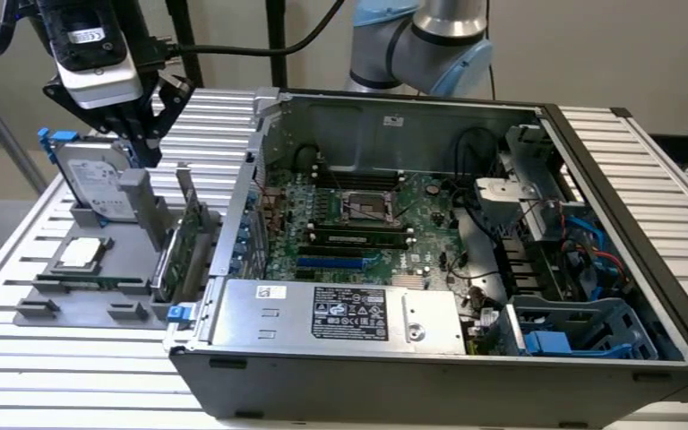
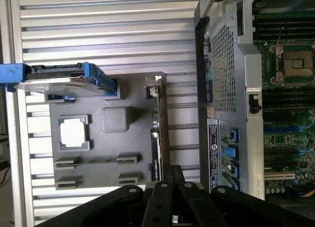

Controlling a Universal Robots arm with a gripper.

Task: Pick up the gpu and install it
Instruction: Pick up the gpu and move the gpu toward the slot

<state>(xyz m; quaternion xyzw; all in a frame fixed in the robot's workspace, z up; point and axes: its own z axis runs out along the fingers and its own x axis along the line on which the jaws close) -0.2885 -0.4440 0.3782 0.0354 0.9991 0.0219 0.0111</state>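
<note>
Barely started: gpu (image 1: 183, 251) upright in tray (image 1: 69, 305), untouched. Gripper (image 1: 147, 152) hangs above tray, fingers pressed together, empty. Pick and install both left.

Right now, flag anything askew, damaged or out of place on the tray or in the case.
Nothing stands out. The gpu stands on edge in its grey tray slot, the hard drive sits upright in its holder, and the chip lies flat in its recess.
</note>
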